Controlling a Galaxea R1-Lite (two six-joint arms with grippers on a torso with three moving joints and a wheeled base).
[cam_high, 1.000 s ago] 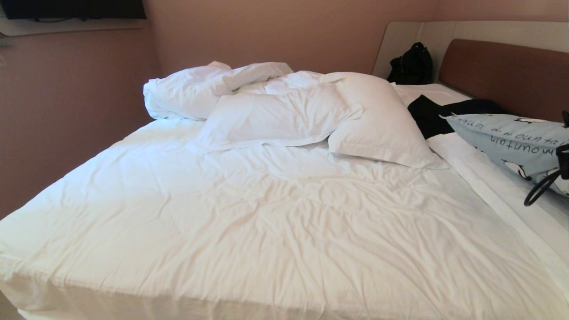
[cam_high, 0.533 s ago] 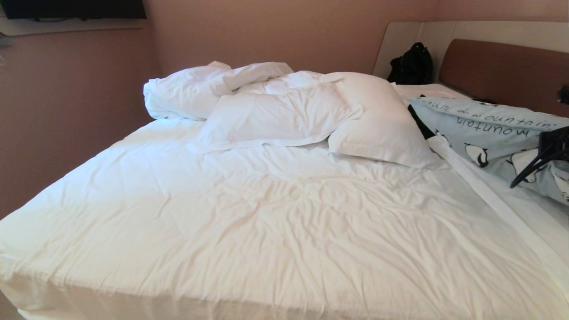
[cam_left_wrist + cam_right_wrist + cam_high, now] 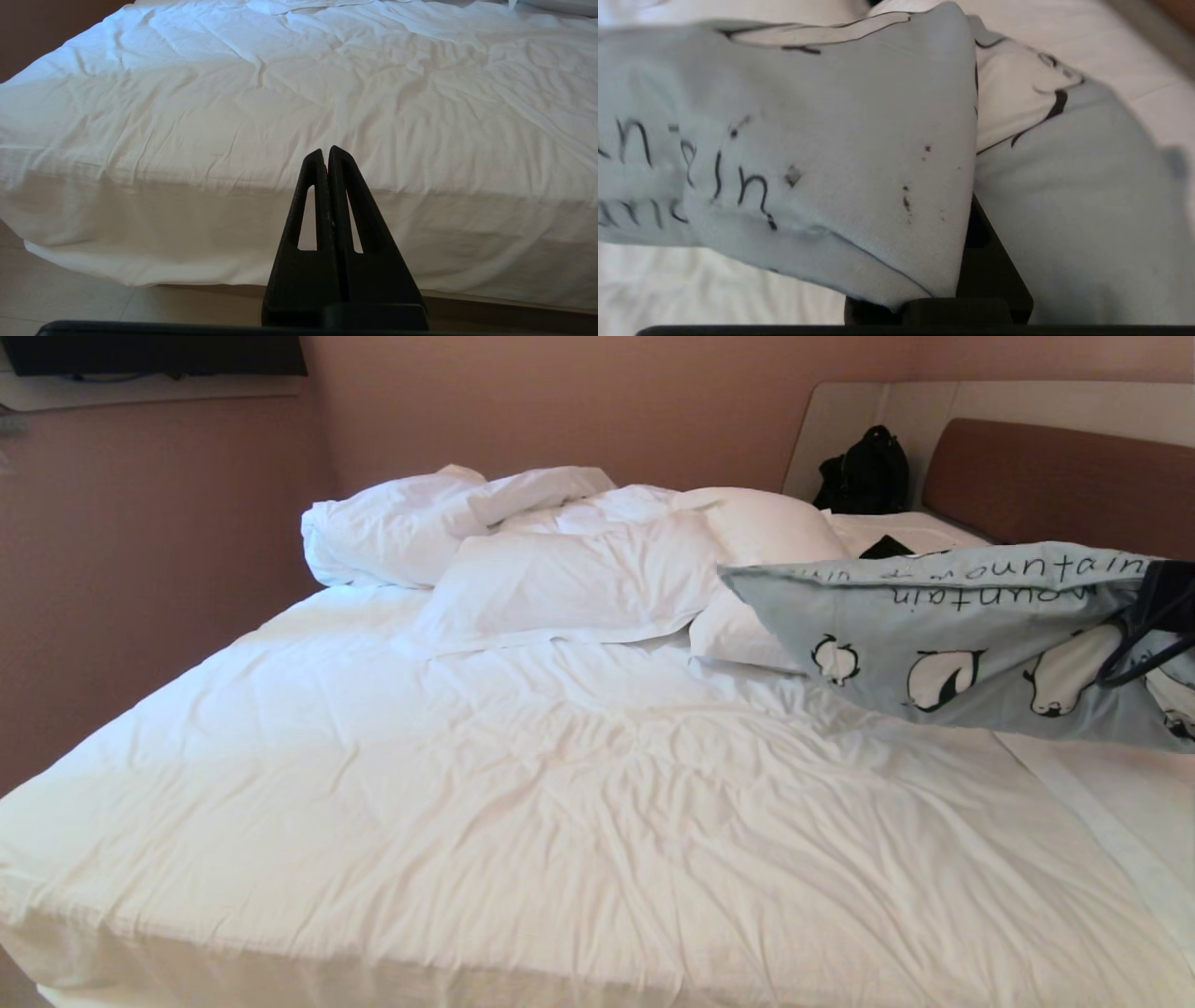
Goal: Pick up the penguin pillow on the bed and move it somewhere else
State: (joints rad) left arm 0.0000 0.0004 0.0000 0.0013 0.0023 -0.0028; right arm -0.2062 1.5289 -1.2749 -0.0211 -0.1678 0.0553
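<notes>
Fingers [image 3: 971, 242] of right gripper [image 3: 1153, 616] clamped on fold of penguin pillow [image 3: 943, 644], held lifted above bed [image 3: 560, 821]. Slip risked: thin fabric pinch, pillow bulk sagging away from fingers. White pillows [image 3: 597, 579] just beyond free corner; snag possible. Open sheet lies below and beyond fingers. Left gripper [image 3: 327, 158] pressed shut, parked off bed's near edge.

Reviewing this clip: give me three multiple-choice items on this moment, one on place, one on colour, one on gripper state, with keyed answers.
1. Where is the penguin pillow?
A. Flat on the floor
B. Lifted over the right side of the bed
C. Under the white pillows

2. What colour is its fabric?
A. Light blue
B. Red
C. Plain white

3. How is the left gripper?
A. Holding the pillow
B. Wide open
C. Shut, empty

Answers: 1 B, it hangs above the sheet from the right gripper; 2 A, blue fabric with penguins; 3 C, fingers pressed together, nothing between.
</notes>
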